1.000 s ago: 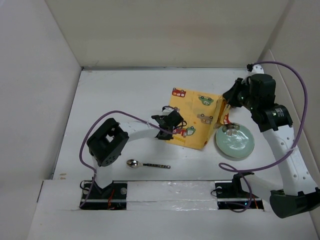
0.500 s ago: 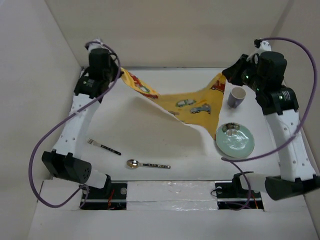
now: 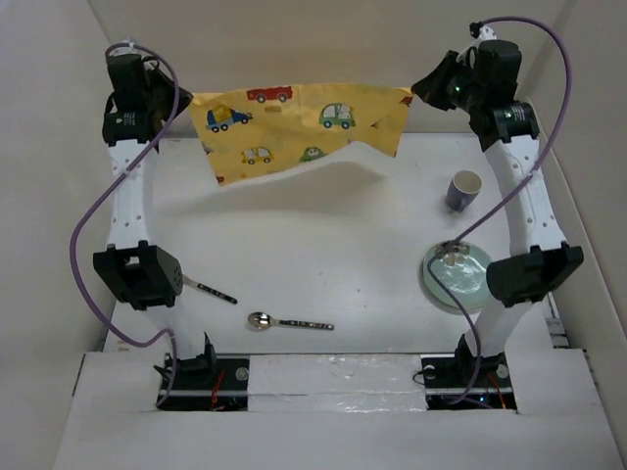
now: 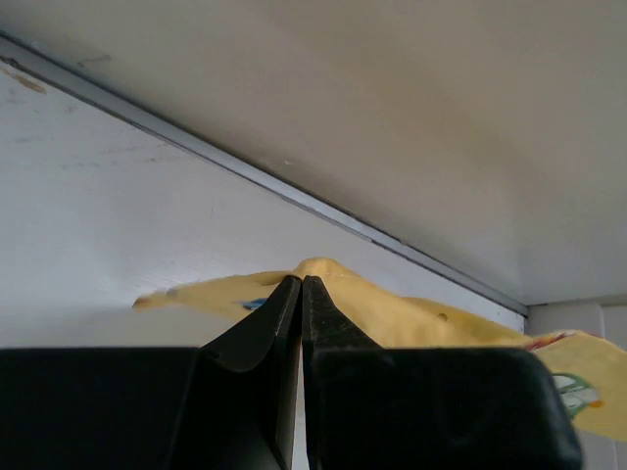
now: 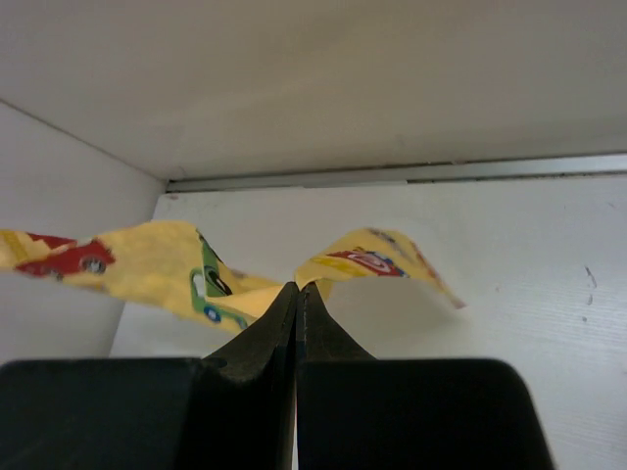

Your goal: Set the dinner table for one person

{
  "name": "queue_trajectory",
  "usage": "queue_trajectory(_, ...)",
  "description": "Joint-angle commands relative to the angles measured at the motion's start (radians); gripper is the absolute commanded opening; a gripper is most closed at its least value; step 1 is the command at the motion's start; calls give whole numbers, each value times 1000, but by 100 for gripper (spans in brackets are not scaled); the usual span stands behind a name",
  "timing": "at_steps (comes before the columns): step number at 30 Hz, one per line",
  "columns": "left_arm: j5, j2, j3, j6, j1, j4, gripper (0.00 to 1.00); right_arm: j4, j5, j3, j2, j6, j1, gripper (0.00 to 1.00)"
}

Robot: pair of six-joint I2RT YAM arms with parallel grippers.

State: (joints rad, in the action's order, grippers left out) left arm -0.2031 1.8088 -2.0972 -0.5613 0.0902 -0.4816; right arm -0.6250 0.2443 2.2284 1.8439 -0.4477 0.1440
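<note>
Up close, the left gripper (image 4: 301, 282) and right gripper (image 5: 297, 287) are clamped tight on placemat (image 3: 294, 122) corners; only overhead shows it stretched above the dinner table (image 3: 323, 255).

Plain cream walls (image 3: 323, 59) enclose the space on three sides.

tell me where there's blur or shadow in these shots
top external: sharp, the raised placemat casts a faint shadow on the dinner table; left wrist: the left tool is a black silhouette; right wrist: same for the right tool, car print slightly soft
</note>
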Motion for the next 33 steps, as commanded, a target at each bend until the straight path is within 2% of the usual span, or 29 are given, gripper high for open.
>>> queue_trajectory(1, -87, -179, 101, 4, 51, 104, 0, 120, 16, -166, -184, 15, -14, 0)
queue_trajectory(2, -78, -210, 229, 36, 51, 115, 0, 143, 13, -255, -259, 18, -14, 0)
queue_trajectory(3, -70, -245, 309, 47, 51, 133, 0, 171, 16, -452, -297, 18, -14, 0)
queue_trajectory(4, -70, -317, 403, 55, 51, 191, 0, 201, 18, -549, -331, 17, -14, 0)
queue_trajectory(5, -70, -348, 584, 60, 51, 221, 0, 235, 16, -635, -357, 4, -14, 0)
queue_trajectory(7, -81, -428, 759, 57, 51, 299, 0, 267, 15, -854, -405, -3, -26, 0)
queue_trajectory(8, -82, -442, 896, 54, 42, 311, 0, 274, 9, -913, -413, -3, -26, 0)
queue_trajectory(10, -85, -462, 1017, 55, 33, 337, 0, 298, -3, -1046, -419, -2, -35, 0)
queue_trajectory(13, -70, -467, 1214, 67, 32, 362, 0, 297, 3, -1124, -397, 1, -35, 0)
queue_trajectory(20, -32, -474, 1376, 92, 32, 337, 0, 258, -51, -1246, -403, 9, -44, 0)
queue_trajectory(28, 2, -549, 1407, 100, 32, 216, 0, 217, -59, -1432, -506, 15, -54, 0)
queue_trajectory(33, 10, -582, 1402, 86, 14, 187, 0, 208, -53, -1487, -535, 23, -73, 0)
